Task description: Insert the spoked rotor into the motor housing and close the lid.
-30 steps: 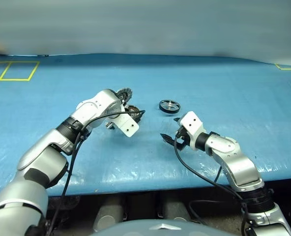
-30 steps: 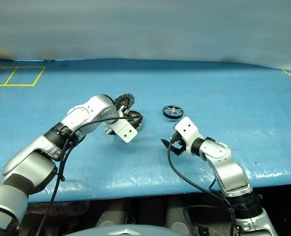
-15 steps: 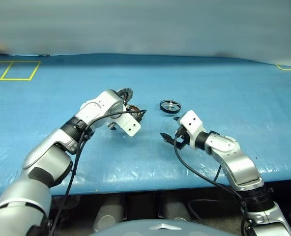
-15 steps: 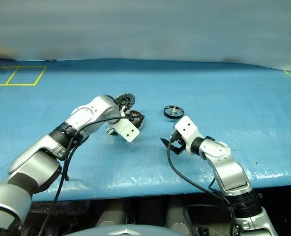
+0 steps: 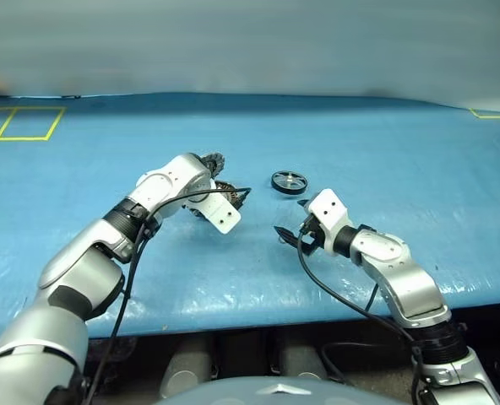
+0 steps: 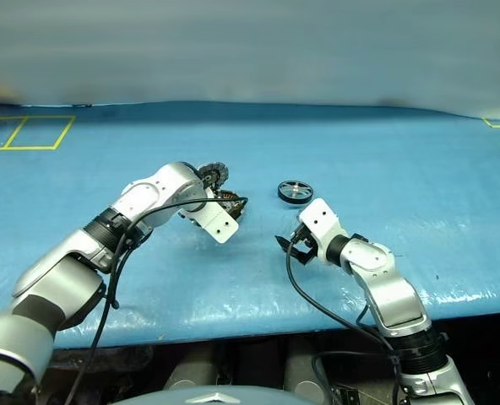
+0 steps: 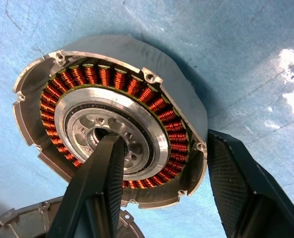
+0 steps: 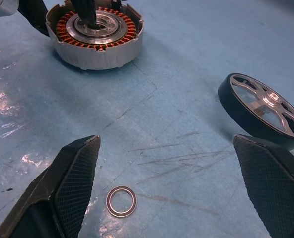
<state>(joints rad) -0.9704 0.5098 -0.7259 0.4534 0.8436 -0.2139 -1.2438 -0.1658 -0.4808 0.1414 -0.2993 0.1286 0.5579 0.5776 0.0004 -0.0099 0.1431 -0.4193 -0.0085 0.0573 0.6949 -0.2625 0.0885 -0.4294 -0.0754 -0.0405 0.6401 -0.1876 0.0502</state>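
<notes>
The motor housing point(image 7: 102, 77) lies flat on the blue table cover, copper windings up. My left gripper point(image 7: 162, 138) points down over it, one finger point(image 7: 105, 168) in the centre hub and the other just outside the wall, jaws still apart. The lid point(image 5: 214, 160) shows just beyond my left wrist, partly hidden by it. To the right of the housing rests the spoked rotor point(image 5: 289, 180), a black ring with silvery spokes. My right gripper point(image 5: 290, 232) hovers low in front of the rotor point(image 8: 263, 109), open and empty.
A small thin washer ring point(image 8: 121, 201) lies on the cover between my right fingers. Yellow tape squares point(image 5: 22, 122) mark the far left. The blue cover's front edge point(image 5: 258, 308) runs close below both arms.
My left jaws have narrowed around the housing's side. Both arms have stayed in place, and the rotor and lid have not moved.
</notes>
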